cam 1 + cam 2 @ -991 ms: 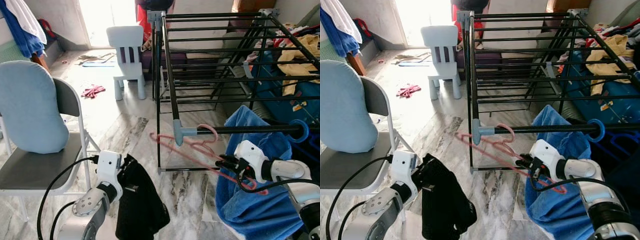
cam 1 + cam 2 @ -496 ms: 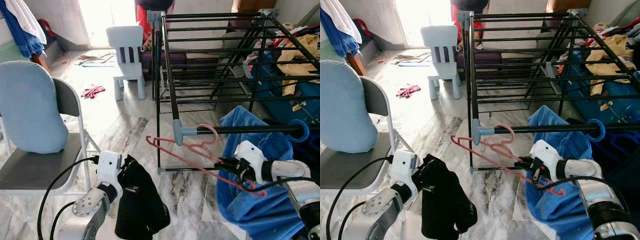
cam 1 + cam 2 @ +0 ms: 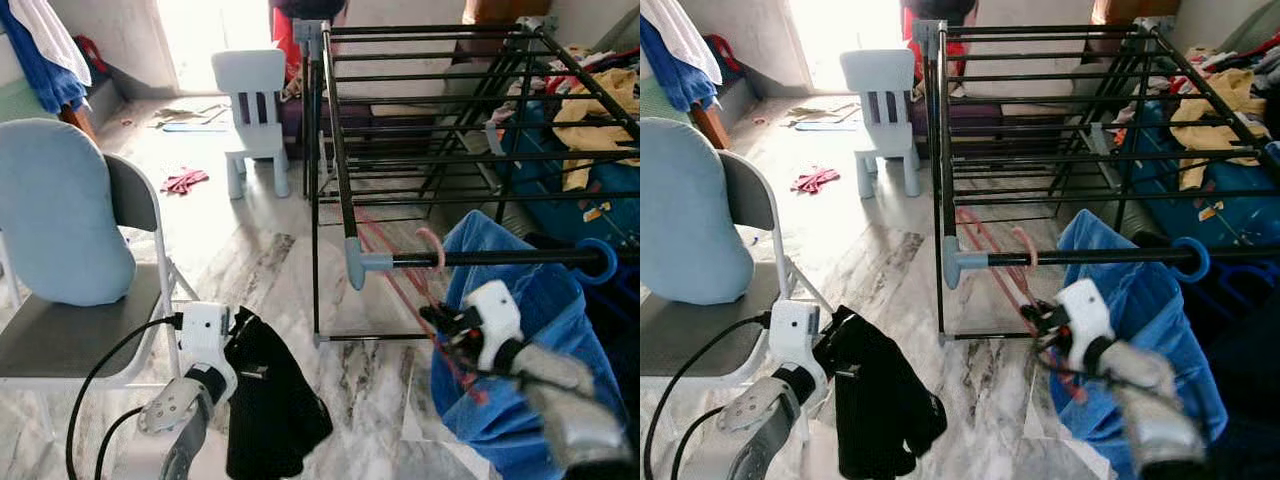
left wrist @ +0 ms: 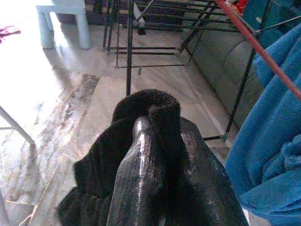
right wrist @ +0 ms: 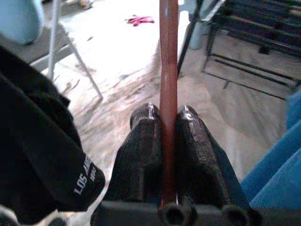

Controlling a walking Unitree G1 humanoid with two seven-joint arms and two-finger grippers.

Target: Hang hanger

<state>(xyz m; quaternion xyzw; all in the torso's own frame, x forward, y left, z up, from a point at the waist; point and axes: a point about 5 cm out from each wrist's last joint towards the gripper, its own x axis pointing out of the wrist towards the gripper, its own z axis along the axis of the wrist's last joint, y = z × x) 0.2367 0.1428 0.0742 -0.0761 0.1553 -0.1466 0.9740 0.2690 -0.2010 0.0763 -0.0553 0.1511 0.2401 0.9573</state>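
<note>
Left eye view, left to right: folding chair (image 3: 70,340) with pale blue cushion (image 3: 55,215) at left edge, standing on marble floor (image 3: 240,270). Just right of chair seat, left tool (image 3: 235,345) held low, pressed onto black garment (image 3: 270,410); garment hanging below it, clear of floor at lower hem as far as visible. Left wrist view: black fabric bunched around one finger (image 4: 141,155), tool closed on cloth.

Further back, white child's chair (image 3: 255,110) near doorway; pink cloth (image 3: 185,180) lying on floor beside it.

Centre to right: black drying rack (image 3: 430,100) with horizontal rails. Front rail (image 3: 500,259) running from grey corner joint (image 3: 360,265) past blue hanger hook (image 3: 600,260). Pink hanger (image 3: 400,285) hooked over front rail, hook just right of corner joint, body slanting below rail and under rack. Blue towel (image 3: 520,400) below and behind front rail, right of hook.

Right tool (image 3: 440,325) below front rail, against towel, pinching hanger. Right wrist view: both fingers (image 5: 143,155) clamped on thin red bar of hanger, no gap visible. Right arm blurred.
</note>
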